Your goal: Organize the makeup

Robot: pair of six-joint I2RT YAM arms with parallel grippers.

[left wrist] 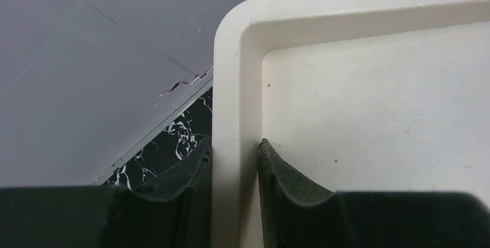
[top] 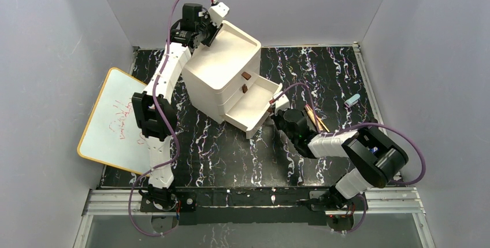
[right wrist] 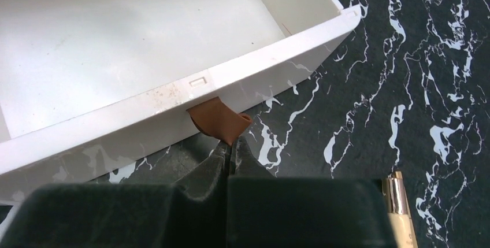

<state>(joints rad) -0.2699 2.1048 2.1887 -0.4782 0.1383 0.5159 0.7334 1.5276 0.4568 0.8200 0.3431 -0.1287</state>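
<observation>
so the right end effector point(right wrist: 231, 151) is clamped shut on the brown handle point(right wrist: 219, 119) of the drawer box point(top: 222, 66), bottom drawer point(right wrist: 271, 69) pulled open. thin sticks point(top: 315, 119) lie on the desk point(top: 231, 155) right of the box, just beside that arm. the left end effector point(left wrist: 236, 150) pinches the box's top rim at its far-left corner. the whiteboard point(top: 112, 121) left of the box has red scribble, unreadable. only the right wrist view shows a cream stick point(right wrist: 398, 219) with a gold band

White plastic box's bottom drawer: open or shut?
Open: bottom drawer juts from the white box, bare inside; right gripper shut on its brown handle.
</observation>
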